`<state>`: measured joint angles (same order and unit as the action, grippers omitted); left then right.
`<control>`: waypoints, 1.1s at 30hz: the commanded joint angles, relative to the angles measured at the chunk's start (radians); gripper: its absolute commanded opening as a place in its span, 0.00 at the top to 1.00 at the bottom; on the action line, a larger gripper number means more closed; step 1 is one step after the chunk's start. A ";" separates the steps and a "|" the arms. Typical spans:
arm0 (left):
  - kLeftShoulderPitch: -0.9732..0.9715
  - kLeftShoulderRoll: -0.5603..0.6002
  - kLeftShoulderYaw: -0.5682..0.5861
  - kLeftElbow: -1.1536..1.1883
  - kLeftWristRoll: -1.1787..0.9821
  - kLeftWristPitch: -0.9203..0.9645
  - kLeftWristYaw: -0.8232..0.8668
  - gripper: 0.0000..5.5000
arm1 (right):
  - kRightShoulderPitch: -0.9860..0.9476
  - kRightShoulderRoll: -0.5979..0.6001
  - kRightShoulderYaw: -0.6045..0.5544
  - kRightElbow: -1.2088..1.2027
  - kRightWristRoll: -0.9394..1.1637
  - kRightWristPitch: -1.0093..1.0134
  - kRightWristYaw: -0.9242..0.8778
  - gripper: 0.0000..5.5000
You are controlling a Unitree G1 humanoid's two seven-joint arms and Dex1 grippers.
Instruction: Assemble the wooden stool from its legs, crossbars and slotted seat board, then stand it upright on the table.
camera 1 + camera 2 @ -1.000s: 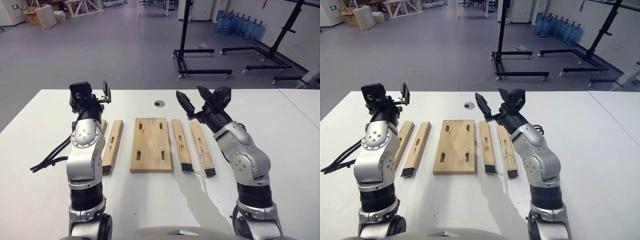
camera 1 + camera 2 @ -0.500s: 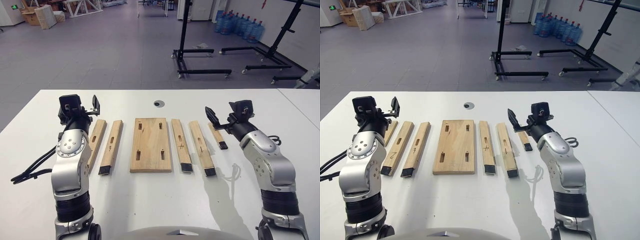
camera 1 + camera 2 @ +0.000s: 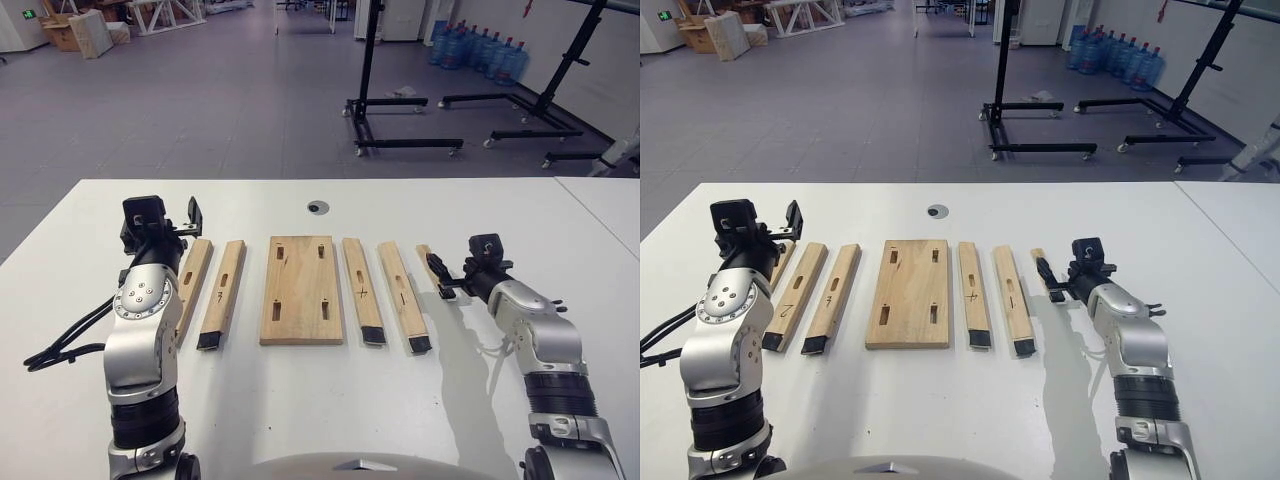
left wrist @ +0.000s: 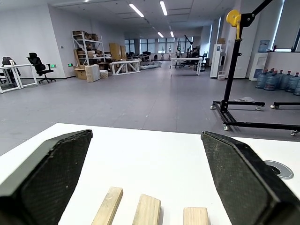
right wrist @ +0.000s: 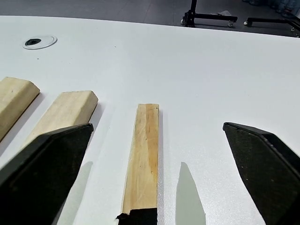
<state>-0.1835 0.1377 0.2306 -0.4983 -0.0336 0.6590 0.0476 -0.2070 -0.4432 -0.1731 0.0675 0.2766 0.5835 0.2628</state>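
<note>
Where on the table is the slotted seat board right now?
In the left eye view the slotted seat board lies flat mid-table, a wooden leg close on each side, the round cable hole beyond it.

The left end effector [image 4: 146, 136] is raised and spread wide, while the right end effector [image 5: 157, 126] reaches forward low, likewise spread.

White table [image 3: 940, 400], stool parts laid flat.
Centre: slotted seat board [image 3: 910, 292]; legs [image 3: 833, 297] paired either side; short crossbar [image 5: 143, 154] far right; grommet [image 3: 936, 211] behind.
</note>
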 commanded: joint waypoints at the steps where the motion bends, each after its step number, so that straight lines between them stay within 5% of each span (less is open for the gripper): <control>1: -0.010 0.001 -0.013 0.007 0.008 -0.006 0.007 0.23 | -0.026 0.004 -0.010 0.002 -0.007 0.018 -0.006 0.07; 33: -0.013 -0.005 -0.032 0.007 0.013 -0.014 0.030 0.23 | -0.066 0.027 0.055 0.105 -0.105 -0.039 0.046 0.07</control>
<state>-0.1884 0.1264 0.2024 -0.4971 -0.0248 0.6414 0.0804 -0.2856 -0.4050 -0.1263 0.1706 0.1910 0.5441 0.3039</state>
